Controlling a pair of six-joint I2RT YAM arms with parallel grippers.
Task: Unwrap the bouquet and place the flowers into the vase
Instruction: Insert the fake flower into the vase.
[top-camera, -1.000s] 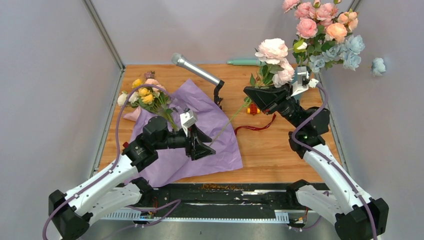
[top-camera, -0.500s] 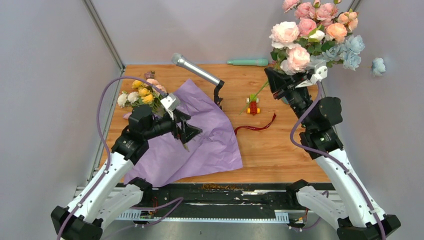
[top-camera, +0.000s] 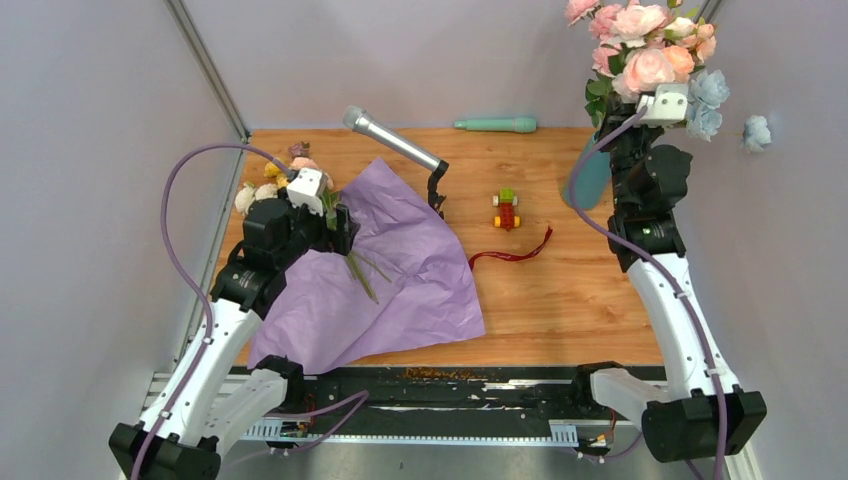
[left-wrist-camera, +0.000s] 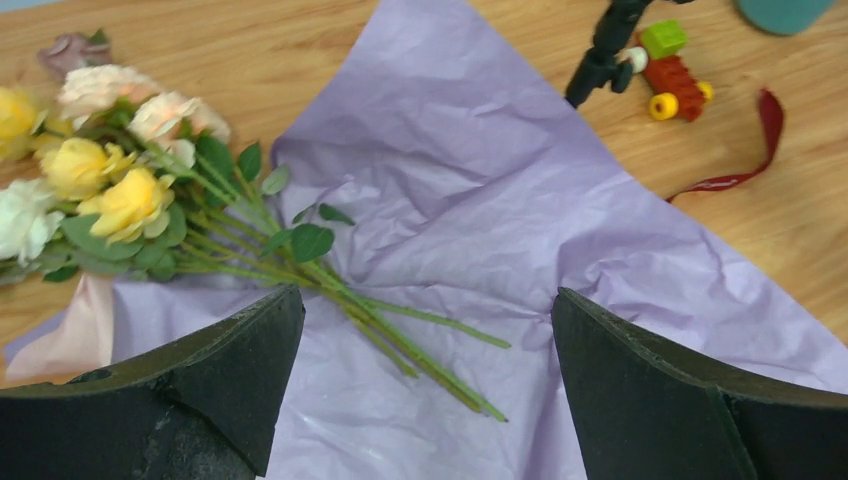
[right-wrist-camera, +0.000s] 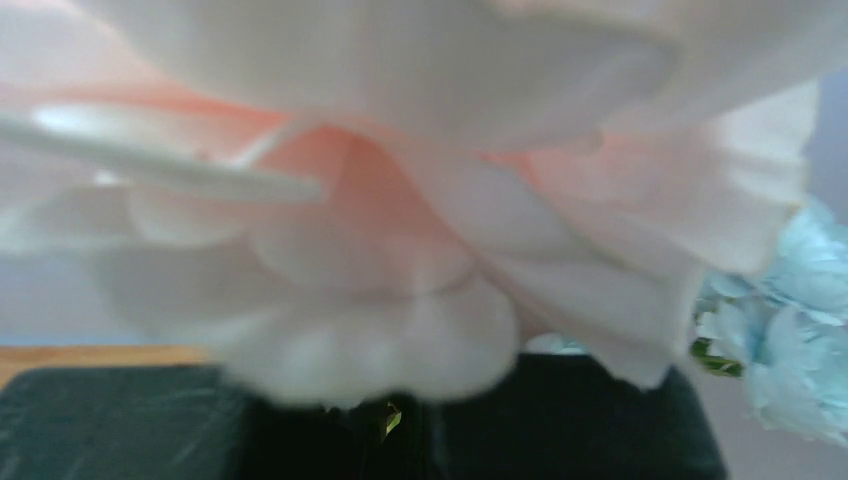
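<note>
Lilac paper wrap (left-wrist-camera: 480, 200) lies spread flat well to the left of the vase (top-camera: 588, 180). On it rests a bunch of yellow and cream roses (left-wrist-camera: 110, 190), its thin green stems (left-wrist-camera: 400, 335) fanned loosely under the left gripper (left-wrist-camera: 425, 300), whose jaws stand wide apart and hold nothing. Closing there could catch only some of the stems, or pinch the paper and drag the sheet along. Right above the vase, the right gripper (right-wrist-camera: 392, 430) is clamped on a pink rose (right-wrist-camera: 400, 200), crowded against pale blue flowers (right-wrist-camera: 790, 300). Petals block its wrist view, so the stem may miss the vase's mouth, or the arm, close beside the vase, may knock it over.
</note>
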